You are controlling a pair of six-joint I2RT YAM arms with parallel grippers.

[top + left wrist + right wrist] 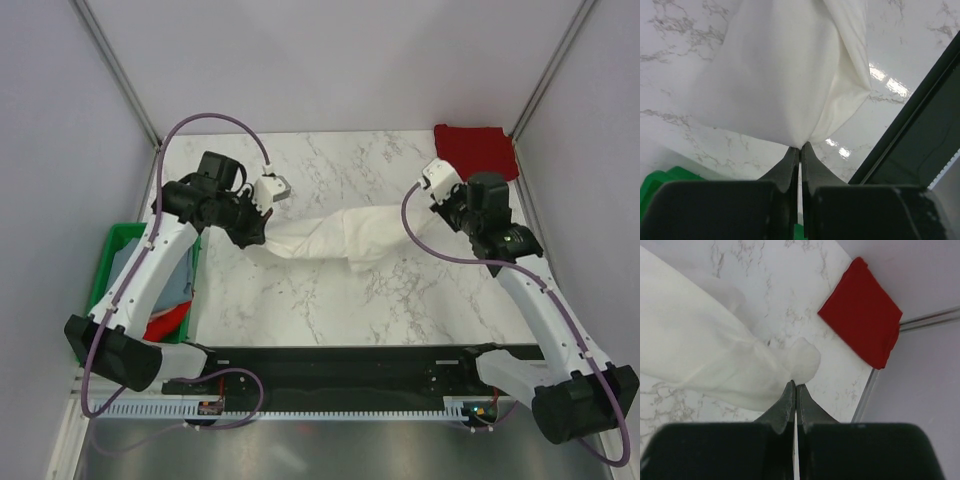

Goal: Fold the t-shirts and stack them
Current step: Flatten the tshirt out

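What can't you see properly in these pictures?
- Top view: the left arm covers most of the green crate; only bits of red cloth and grey-blue cloth show.
- Every view: the white t-shirt is bunched, so its front is hidden.
- Left wrist view: the top edge cuts off the shirt's far end.

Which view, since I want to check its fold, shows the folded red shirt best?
The right wrist view: the folded red shirt lies whole and close. The top view shows it smaller, at the far right. The left wrist view does not show it.
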